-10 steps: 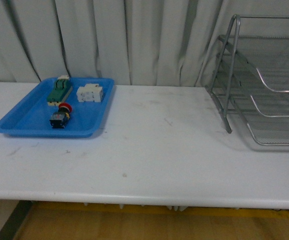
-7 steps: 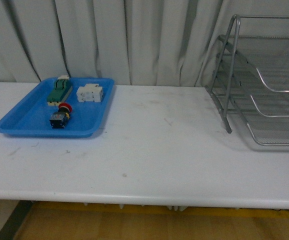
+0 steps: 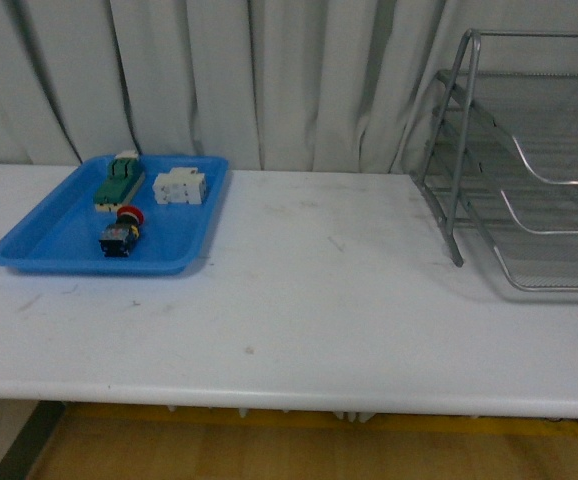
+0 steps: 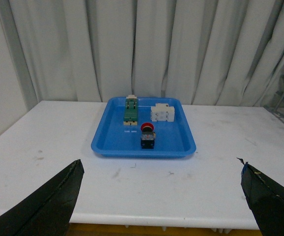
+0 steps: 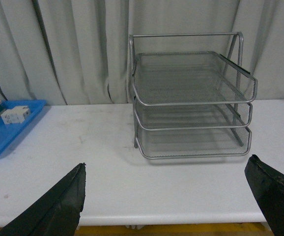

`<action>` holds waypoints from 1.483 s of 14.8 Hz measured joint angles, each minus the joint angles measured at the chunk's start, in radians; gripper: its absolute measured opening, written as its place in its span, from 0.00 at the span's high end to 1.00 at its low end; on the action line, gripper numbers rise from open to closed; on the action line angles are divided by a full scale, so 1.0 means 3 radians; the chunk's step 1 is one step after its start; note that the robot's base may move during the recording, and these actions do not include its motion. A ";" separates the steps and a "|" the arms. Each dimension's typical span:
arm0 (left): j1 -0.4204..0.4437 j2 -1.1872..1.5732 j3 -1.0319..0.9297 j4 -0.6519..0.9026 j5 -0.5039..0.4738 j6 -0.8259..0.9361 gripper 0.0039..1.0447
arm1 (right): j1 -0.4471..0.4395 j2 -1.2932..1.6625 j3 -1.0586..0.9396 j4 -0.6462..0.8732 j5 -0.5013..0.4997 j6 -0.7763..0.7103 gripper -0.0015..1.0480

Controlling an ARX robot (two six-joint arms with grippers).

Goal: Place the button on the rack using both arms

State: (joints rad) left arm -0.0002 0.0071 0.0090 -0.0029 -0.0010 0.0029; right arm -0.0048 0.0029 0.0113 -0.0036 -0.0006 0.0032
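The button (image 3: pixel 121 231), with its red cap and dark body, lies in the blue tray (image 3: pixel 39 245) at the table's left; it also shows in the left wrist view (image 4: pixel 147 136). The silver three-tier wire rack (image 3: pixel 529 170) stands at the table's right and shows whole in the right wrist view (image 5: pixel 191 105). My left gripper (image 4: pixel 161 196) is open and empty, well short of the tray, by the table's front edge. My right gripper (image 5: pixel 174 196) is open and empty, in front of the rack. Neither arm shows in the front view.
A green block (image 3: pixel 118 182) and a white block (image 3: pixel 180 186) lie at the back of the blue tray. The white table (image 3: pixel 309 290) stretches between tray and rack. Grey curtains hang behind. The table's front edge is close to both grippers.
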 joint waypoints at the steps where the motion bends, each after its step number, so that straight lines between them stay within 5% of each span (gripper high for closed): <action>1: 0.0000 0.0000 0.0000 0.0000 0.0000 0.0000 0.06 | 0.0000 0.0000 0.0000 0.0001 0.0000 -0.0001 0.06; 22: 0.0000 0.0000 0.0000 0.0000 0.0000 0.0000 0.06 | 0.0000 0.0000 0.0000 0.0000 0.0000 0.0000 0.06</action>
State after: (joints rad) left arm -0.0002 0.0071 0.0090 -0.0029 -0.0010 0.0029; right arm -0.0048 0.0029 0.0113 -0.0036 -0.0006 0.0032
